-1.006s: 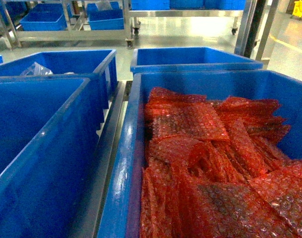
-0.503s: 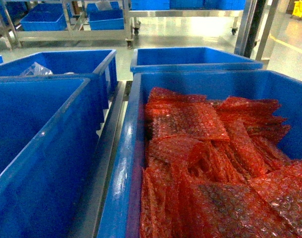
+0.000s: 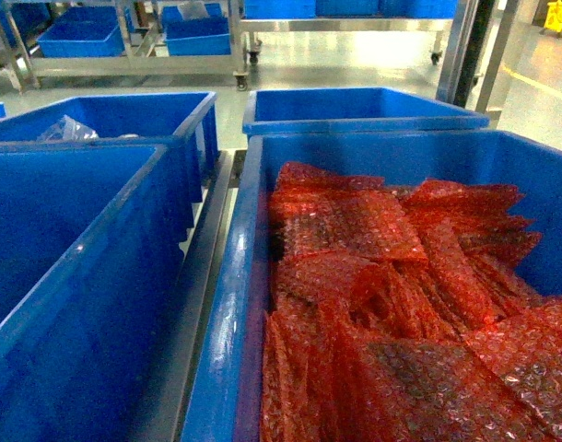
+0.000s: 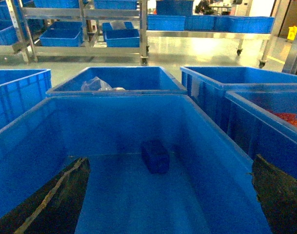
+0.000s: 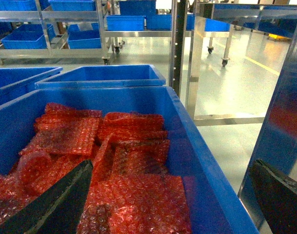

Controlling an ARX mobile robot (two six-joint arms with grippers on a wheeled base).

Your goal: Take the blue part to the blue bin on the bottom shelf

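Scarcely anything differs from half a second and a second ago in the head view: the blue bin (image 3: 253,276) with its heap of red bubble wrap (image 3: 392,295) sits in the same place at right, and the plain crate (image 3: 69,304) at left has not shifted either.

No arm shows in the head view. From the left wrist camera, the left gripper (image 4: 170,195) hangs over the open plain crate, its two dark fingers (image 4: 53,195) spread wide apart at the frame's lower corners with nothing between them. On that crate's floor, toward the far wall, lies a small dark blue chunky piece, the blue part (image 4: 155,156), lying free and well apart from the fingers.

The right gripper (image 5: 173,200) hovers at the blue bin's right rim, fingers (image 5: 56,202) likewise spread wide and empty, one over the red wrap, the other outside the bin wall.

Behind the plain crate stands another blue crate (image 4: 117,80) holding crumpled clear plastic (image 4: 96,85); a further crate (image 3: 355,106) stands behind the blue bin. Steel racks (image 4: 85,48) loaded with more blue crates line the far side of the glossy floor (image 5: 231,83). A steel upright (image 5: 176,48) stands just right of the blue bin.
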